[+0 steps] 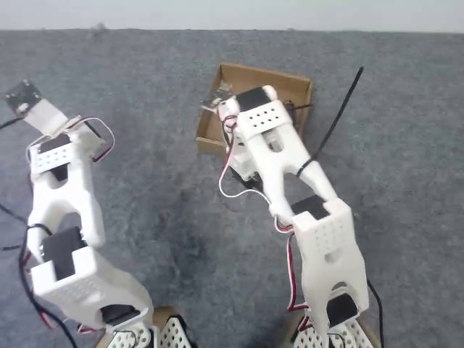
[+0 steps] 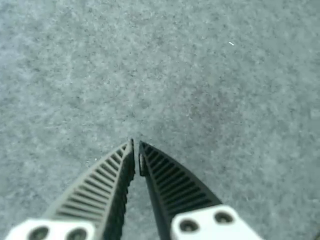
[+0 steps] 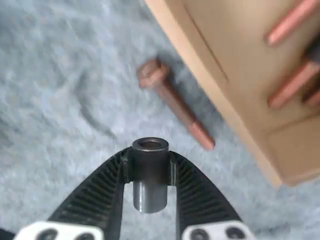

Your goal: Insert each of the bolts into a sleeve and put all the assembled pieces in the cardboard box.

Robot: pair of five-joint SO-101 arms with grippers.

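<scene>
Noted right pincer [image 3: 149,159] clamped on sleeve [image 3: 150,185], bolt [image 3: 177,107] flat on desk [image 3: 60,75] just beyond, shaft along box [image 3: 220,87] wall; left pincer [image 2: 136,150] closed, empty, well apart

A fixed camera looks steeply down over the grey table [image 1: 159,80]. Both wrist cameras sit close above it. The right one shares the cardboard box [image 1: 250,73] with the high view.

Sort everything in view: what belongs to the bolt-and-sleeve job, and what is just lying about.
Job: sleeve in the right gripper; loose bolt on the grey mat beside the cardboard box; copper rods inside it.
Just there: grey mat; black cable by the box; left gripper, shut and empty.
</scene>
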